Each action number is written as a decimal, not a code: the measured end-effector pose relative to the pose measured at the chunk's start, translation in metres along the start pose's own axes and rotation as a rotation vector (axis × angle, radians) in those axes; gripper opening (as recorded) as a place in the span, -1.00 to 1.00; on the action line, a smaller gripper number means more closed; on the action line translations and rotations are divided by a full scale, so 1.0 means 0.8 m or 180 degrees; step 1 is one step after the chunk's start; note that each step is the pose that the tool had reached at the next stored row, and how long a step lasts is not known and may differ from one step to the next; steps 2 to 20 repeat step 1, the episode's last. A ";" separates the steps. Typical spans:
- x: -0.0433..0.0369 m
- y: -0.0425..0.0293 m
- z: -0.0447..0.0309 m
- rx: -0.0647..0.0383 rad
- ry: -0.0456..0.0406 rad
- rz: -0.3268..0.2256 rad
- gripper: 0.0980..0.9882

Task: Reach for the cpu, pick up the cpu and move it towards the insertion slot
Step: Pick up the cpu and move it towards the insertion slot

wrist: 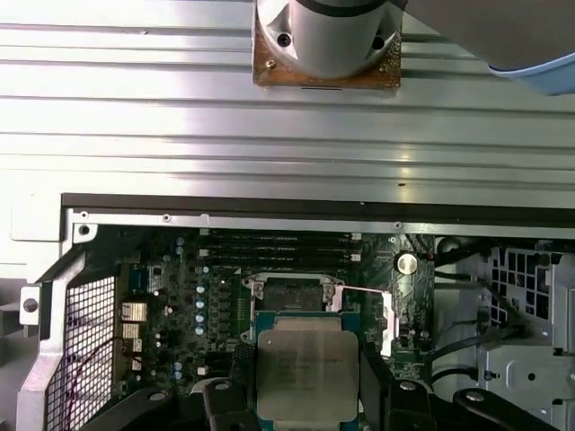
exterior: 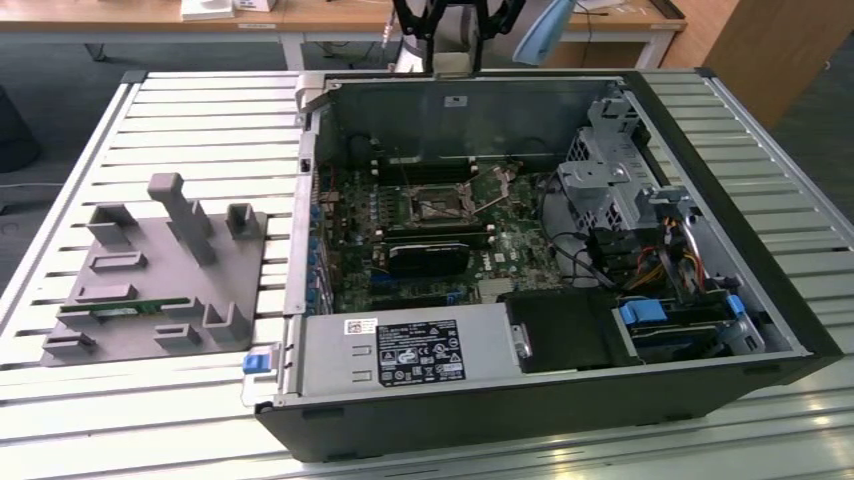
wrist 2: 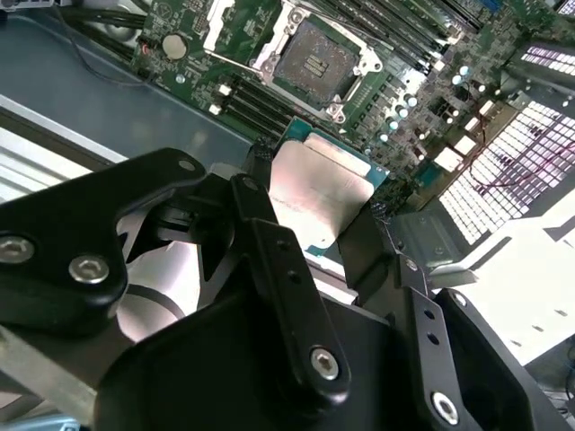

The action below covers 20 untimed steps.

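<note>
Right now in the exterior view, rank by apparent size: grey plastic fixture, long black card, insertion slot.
1. grey plastic fixture
2. long black card
3. insertion slot
The fixture looks clearly largest, the slot smallest.

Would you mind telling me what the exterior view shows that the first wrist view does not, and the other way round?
The exterior view alone takes in the whole open computer case, the grey fixture on the exterior view's left and the black card. The first wrist view alone shows the cpu held in the gripper, above the board. Both show the insertion slot, with nothing in it.
</note>
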<state>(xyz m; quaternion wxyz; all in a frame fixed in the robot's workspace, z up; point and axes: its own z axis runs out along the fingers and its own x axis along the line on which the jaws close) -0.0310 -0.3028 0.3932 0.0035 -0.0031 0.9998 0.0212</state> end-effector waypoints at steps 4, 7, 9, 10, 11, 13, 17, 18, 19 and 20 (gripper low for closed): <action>0.000 0.0000 0.0000 0.0000 0.0000 0.0000 0.00; 0.000 0.0000 0.0000 0.0000 0.0000 0.0000 0.00; 0.000 0.0000 0.0000 0.0000 0.0000 0.0000 0.00; 0.000 0.0000 0.0000 0.0000 0.0000 0.0000 0.00; 0.000 0.0000 0.0000 0.0000 0.0000 0.0000 0.00; 0.000 0.0000 0.0000 0.0000 0.0000 0.0000 0.00; 0.000 0.0000 0.0000 0.0000 0.0000 0.0000 0.00; 0.000 0.0000 0.0000 0.0000 0.0000 0.0000 0.00; 0.000 0.0000 0.0000 0.0000 0.0000 0.0000 0.00; 0.000 0.0000 0.0000 0.0000 0.0000 0.0000 0.00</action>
